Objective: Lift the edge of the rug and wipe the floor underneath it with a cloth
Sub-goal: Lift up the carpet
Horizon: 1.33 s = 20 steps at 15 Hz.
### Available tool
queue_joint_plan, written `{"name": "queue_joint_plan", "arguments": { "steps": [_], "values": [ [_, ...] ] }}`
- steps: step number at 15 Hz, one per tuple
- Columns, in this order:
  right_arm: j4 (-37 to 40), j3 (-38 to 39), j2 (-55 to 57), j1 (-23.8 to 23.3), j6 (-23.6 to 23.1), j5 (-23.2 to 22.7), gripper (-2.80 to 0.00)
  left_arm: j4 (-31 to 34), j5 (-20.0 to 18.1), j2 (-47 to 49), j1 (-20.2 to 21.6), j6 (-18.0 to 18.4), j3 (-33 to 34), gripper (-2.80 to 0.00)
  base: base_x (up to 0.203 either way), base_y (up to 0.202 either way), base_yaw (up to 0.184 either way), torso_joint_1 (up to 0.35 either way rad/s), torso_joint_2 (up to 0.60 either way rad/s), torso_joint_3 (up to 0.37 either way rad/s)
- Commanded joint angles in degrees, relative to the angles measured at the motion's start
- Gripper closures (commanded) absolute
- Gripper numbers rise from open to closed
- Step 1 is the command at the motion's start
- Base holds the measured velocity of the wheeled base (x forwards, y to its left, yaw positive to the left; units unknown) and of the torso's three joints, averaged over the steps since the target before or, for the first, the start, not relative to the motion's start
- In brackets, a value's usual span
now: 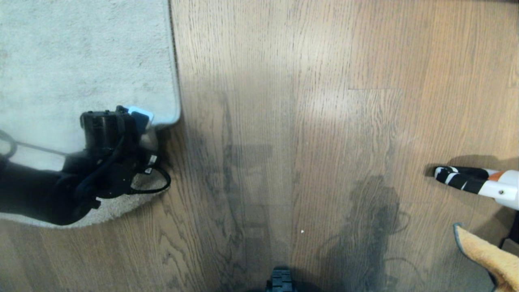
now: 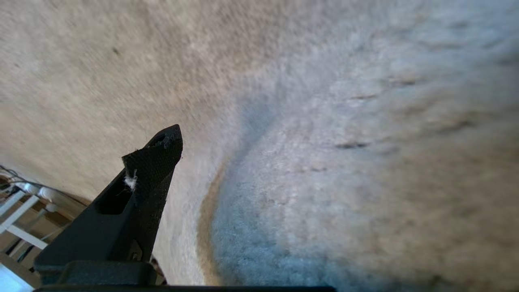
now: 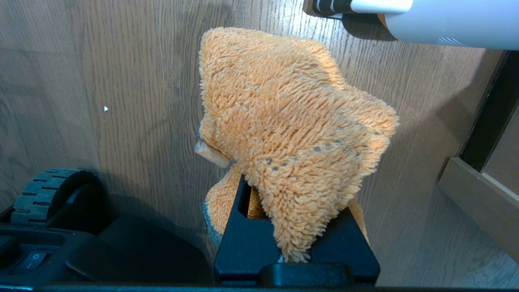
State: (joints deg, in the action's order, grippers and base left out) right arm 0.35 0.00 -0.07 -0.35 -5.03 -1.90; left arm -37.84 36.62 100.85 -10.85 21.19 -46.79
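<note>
Left gripper [image 1: 140, 121], jaws spread, sits at the near corner of the pale grey short-pile rug [image 1: 81, 52]; right jaws pinch the fuzzy orange microfibre cloth [image 3: 292, 121], well apart over the brown wood-plank floor [image 1: 304, 121].

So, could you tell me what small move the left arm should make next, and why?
Probably close the left gripper on the rug corner. Its jaws stand open right at that corner, which curls up slightly off the floor, while the right gripper holds the cloth ready.
</note>
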Motion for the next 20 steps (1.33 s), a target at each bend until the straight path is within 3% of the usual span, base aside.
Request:
{"name": "queue_joint_plan", "arguments": {
  "steps": [1,9,13,17,20],
  "values": [
    [0.0,0.0,0.07,0.0,-0.06,-0.03,0.0,-0.74,0.03,0.11,0.04,0.52,-1.2,-2.8,0.0,0.0,0.0,0.0,0.0,0.0],
    [0.0,0.0,0.07,0.0,-0.06,-0.03,0.0,0.01,0.11,-0.9,-1.52,0.61,-2.17,-2.8,0.0,0.0,0.0,0.0,0.0,0.0],
    [0.0,0.0,0.07,0.0,-0.06,-0.03,0.0,7.94,1.02,-5.18,-2.63,0.84,-1.3,-2.8,0.0,0.0,0.0,0.0,0.0,0.0],
    [0.0,0.0,0.07,0.0,-0.06,-0.03,0.0,8.06,4.98,-6.87,-2.77,5.45,0.78,-2.8,0.0,0.0,0.0,0.0,0.0,0.0],
    [0.0,0.0,0.07,0.0,-0.06,-0.03,0.0,7.61,5.48,-7.25,-2.51,6.06,2.78,-2.8,0.0,0.0,0.0,0.0,0.0,0.0]
  ]
}}
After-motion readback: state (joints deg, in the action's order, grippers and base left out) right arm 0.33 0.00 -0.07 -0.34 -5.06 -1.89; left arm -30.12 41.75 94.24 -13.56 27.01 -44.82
